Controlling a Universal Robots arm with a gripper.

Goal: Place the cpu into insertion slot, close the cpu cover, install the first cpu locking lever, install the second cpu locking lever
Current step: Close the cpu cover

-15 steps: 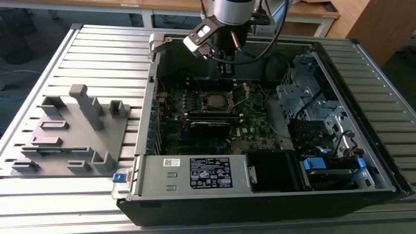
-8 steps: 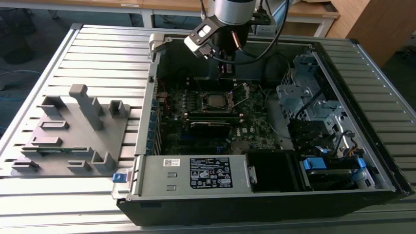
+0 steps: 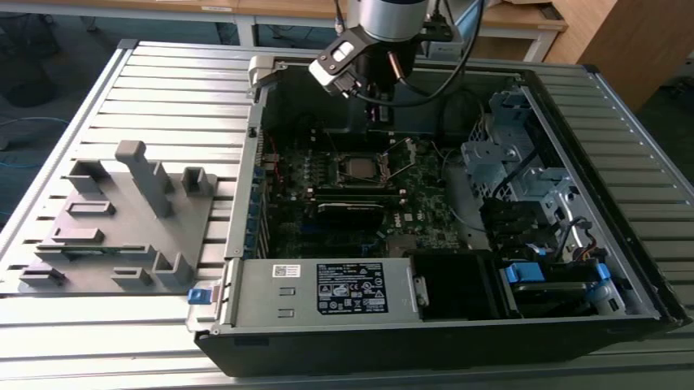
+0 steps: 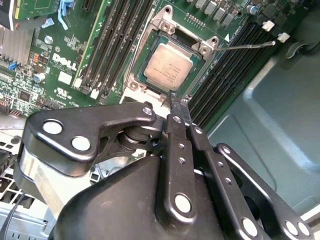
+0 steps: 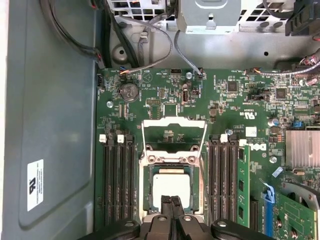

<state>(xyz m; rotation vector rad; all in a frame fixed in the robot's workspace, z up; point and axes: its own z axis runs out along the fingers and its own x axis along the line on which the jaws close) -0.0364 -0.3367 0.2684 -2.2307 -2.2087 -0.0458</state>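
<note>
1. One robot arm comes in at the upper middle of the exterior view. Its gripper [image 3: 375,91] hangs over the far part of an open computer case [image 3: 607,244].
2. Two slim black fingers [image 4: 177,130] are pressed together, so the gripper is closed with nothing between them.
3. The chip [image 4: 170,65] lies flat in the socket [image 4: 162,22], pale face up and square to the silvery rim.
4. In the first wrist view the fingertips overlap the chip's near edge. They do not touch it.
5. The cover [image 5: 174,122] is tilted up off the socket along the socket's far side. Green board shows through its cut-out middle, and it does not lie over the chip.
6. A thin metal lever [image 4: 245,46] sticks out sideways from one corner of the socket, across the black memory strips [image 4: 107,50].
7. Memory strips run along both sides of the socket.
8. In the exterior view the socket sits near the middle of the frame. A grey plastic stand [image 3: 119,219] rests on the slatted metal table [image 3: 162,81] at the exterior view's left, close beside the case.
</note>
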